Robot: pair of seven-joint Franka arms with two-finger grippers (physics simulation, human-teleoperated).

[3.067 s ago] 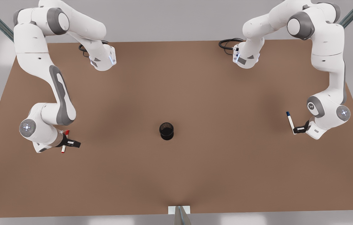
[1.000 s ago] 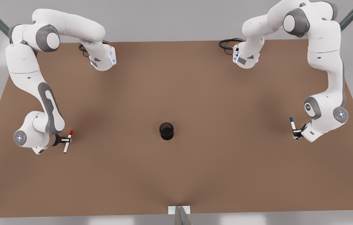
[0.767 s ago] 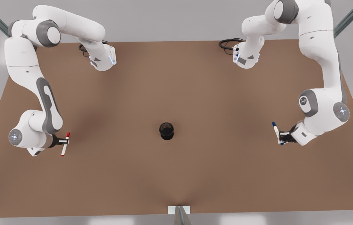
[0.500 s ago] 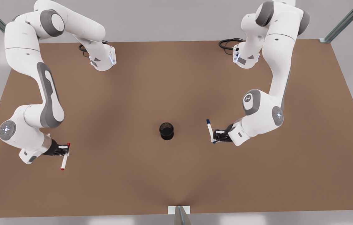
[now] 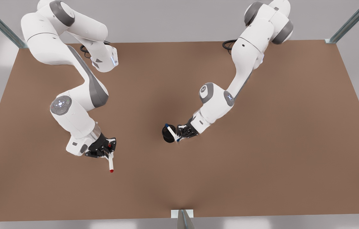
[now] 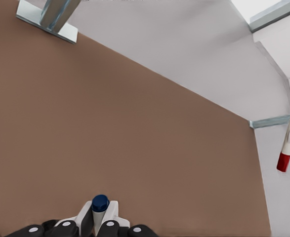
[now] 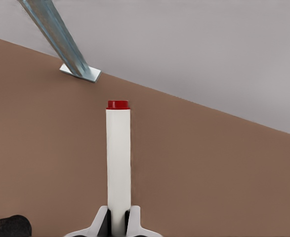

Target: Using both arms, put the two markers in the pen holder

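Observation:
The black pen holder (image 5: 167, 135) stands mid-table. The arm on the front view's right carries my left gripper (image 5: 179, 133), shut on the blue-capped marker (image 5: 170, 131) (image 6: 100, 203). That marker is tilted, with its blue cap over the holder's rim. The arm on the front view's left carries my right gripper (image 5: 107, 149), shut on the red-capped marker (image 5: 111, 163) (image 7: 118, 158), well to the holder's left in the front view. This marker points toward the table's near edge. The left wrist view also catches the red marker (image 6: 289, 136) farther off.
The brown table (image 5: 262, 143) is bare around the holder. A metal post foot (image 5: 182, 213) sits at the near edge's middle. Frame posts (image 5: 351, 20) rise at the far corners. A black cable (image 5: 228, 44) lies by the far arm base.
Both arms have swung inward. The left gripper carried the blue marker from the front view's right to the pen holder. The right gripper brought the red marker closer to the centre.

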